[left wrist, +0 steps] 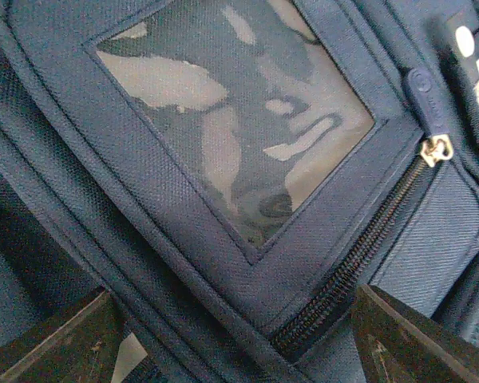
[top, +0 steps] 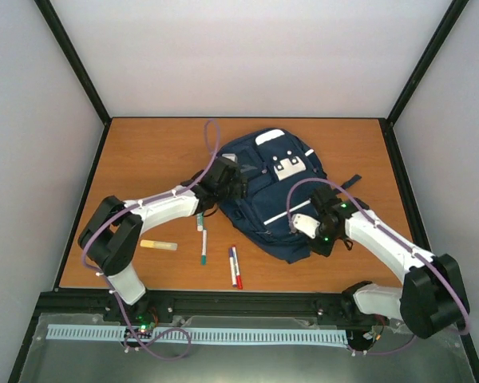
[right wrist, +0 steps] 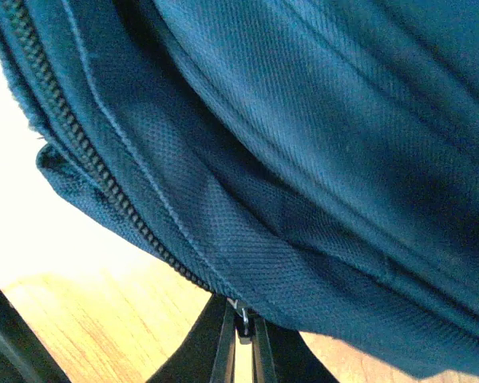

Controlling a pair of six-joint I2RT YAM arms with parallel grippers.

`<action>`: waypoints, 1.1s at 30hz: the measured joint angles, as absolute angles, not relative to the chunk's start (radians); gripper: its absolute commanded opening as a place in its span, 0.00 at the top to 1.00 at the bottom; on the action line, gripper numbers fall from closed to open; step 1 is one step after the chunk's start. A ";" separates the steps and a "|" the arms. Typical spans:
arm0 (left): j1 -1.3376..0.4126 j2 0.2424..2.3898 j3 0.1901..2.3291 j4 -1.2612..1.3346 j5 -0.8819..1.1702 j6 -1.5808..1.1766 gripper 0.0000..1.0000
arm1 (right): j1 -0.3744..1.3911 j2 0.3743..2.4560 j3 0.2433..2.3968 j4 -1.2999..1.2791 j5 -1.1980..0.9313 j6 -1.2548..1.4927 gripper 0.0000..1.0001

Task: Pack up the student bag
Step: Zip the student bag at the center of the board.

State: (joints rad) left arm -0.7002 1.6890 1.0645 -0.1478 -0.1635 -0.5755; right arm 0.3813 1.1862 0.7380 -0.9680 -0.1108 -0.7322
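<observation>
Wooden table point(top: 144, 152) under student bag point(top: 263, 209), left pincer point(left wrist: 231, 319) spread over it, right pincer point(right wrist: 242, 325) pressed together on zipper pull point(right wrist: 240, 312).

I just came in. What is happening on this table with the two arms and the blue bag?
Two robot arms are working on the student bag, lying on the table. The right gripper has jaws shut on what looks like a zipper pull at the bag's edge. The left gripper hangs over the window pocket, jaws open, holding nothing. Pens and a yellow stick lie beside the bag, not yet packed.
</observation>
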 measured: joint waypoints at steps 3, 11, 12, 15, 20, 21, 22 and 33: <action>-0.691 1.680 1.068 -0.126 -0.135 -0.519 0.24 | 0.447 1.242 0.775 -0.971 -0.118 -0.694 0.97; -0.793 1.475 0.983 -0.123 0.017 -0.366 0.34 | 0.456 1.267 0.797 -0.982 -0.128 -0.669 0.97; -0.825 1.454 0.976 -0.121 0.035 -0.345 0.35 | 0.456 1.268 0.800 -0.984 -0.128 -0.669 0.97; -0.905 1.389 0.903 -0.076 0.128 -0.277 0.38 | 0.456 1.270 0.813 -0.995 -0.131 -0.667 0.97; -0.935 1.346 0.735 0.017 0.242 -0.227 0.38 | 0.456 1.270 0.825 -1.006 -0.144 -0.664 0.97; -0.935 1.350 0.709 0.037 0.262 -0.224 0.38 | 0.456 1.270 0.825 -1.007 -0.147 -0.663 0.97; -0.935 1.356 0.692 0.056 0.279 -0.221 0.38 | 0.456 1.270 0.825 -1.008 -0.149 -0.661 0.97; -0.972 1.536 0.690 0.291 0.380 -0.141 0.39 | 0.456 1.285 0.872 -1.058 -0.181 -0.642 0.97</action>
